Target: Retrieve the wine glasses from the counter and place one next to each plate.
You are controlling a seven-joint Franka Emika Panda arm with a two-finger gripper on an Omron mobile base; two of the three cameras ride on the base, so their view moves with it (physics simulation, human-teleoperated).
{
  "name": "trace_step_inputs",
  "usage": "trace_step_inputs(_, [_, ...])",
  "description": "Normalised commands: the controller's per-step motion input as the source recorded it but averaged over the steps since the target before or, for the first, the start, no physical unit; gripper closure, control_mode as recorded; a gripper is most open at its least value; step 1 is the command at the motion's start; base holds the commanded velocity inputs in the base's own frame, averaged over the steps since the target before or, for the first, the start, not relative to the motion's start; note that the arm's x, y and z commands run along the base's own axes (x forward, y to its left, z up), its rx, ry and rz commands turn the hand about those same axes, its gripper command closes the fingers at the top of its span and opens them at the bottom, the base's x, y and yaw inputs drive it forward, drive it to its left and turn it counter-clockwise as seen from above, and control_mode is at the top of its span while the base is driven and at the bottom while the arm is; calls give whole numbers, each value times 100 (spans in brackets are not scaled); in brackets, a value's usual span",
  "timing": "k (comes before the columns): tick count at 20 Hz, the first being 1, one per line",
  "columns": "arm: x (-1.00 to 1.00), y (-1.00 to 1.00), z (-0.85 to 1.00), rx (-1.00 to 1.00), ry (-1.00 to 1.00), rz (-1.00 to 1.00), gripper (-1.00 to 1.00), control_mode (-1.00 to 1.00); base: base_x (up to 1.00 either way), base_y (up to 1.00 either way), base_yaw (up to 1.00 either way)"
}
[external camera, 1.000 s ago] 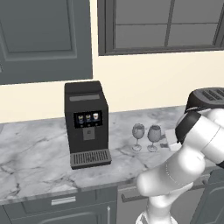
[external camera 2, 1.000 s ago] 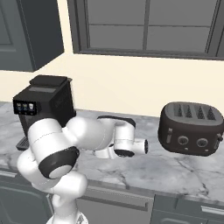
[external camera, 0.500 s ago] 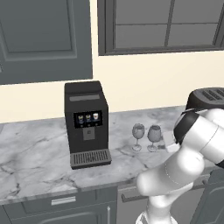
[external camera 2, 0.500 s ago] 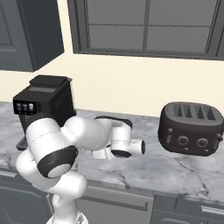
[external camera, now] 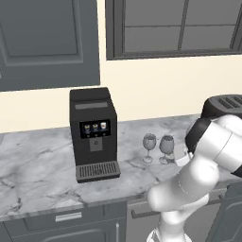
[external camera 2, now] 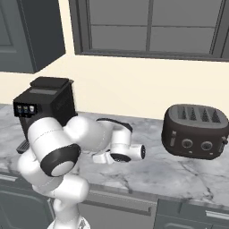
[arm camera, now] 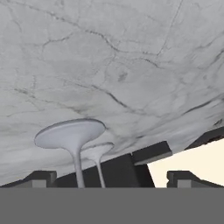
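Two clear wine glasses [external camera: 149, 145] [external camera: 166, 146] stand side by side on the marble counter [external camera: 42, 170], right of the coffee machine. My gripper [external camera 2: 103, 157] hangs low over the counter, level with them and just to their right. In the hand view, which is rolled upside down, the round feet of the nearer glass [arm camera: 70, 133] and the farther glass [arm camera: 97, 151] show with their stems running down. Both stems lie between my fingertips [arm camera: 41, 178], closer to the left one. The gripper [arm camera: 111, 179] is open and holds nothing. The plates are out of view.
A black coffee machine [external camera: 93, 134] stands at the back left of the glasses. A dark four-slot toaster [external camera 2: 194, 132] sits on the counter to the right of my arm. Bare marble [external camera 2: 179, 174] lies in front of the toaster.
The hand has crept a little to the left, toward the glasses. The glasses have not moved and the gripper stays open.
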Motion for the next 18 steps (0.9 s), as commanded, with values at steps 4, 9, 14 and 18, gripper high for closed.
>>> trace_step_inputs(4, [19,9,-14,0,0,-1,-100,-100,0,0,0])
trace_step_inputs(9, [14,1,-9,1,0,-1,-100,-100,0,0,0])
trace_step_inputs(14, [29,0,-21,3,1,-2,-100,-100,0,0,0])
trace_step_inputs(18, [34,0,-26,2,3,-3,-100,-100,0,0,0])
